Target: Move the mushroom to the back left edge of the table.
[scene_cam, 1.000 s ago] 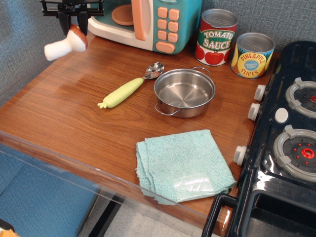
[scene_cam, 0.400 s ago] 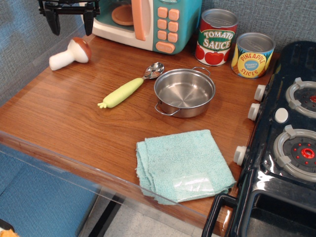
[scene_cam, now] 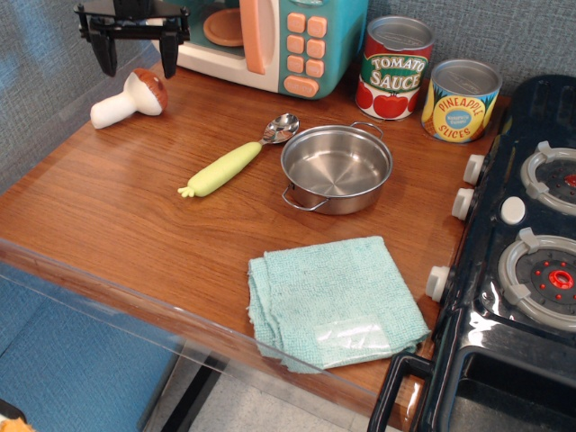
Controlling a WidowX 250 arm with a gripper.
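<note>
The mushroom lies on its side at the back left of the wood-grain table, white stem pointing left, reddish-brown cap to the right, close to the table's left edge. My black gripper hangs above and just behind it, open, fingers spread wide and empty, not touching the mushroom.
A toy microwave stands at the back behind the gripper. A yellow-green-handled spoon, a steel pot, a teal cloth, a tomato sauce can and a pineapple can are on the table. A black toy stove is at right.
One second ago the gripper held the mushroom in the air at the back left. It has since let go; the mushroom now lies on the table and the gripper is open above it.
</note>
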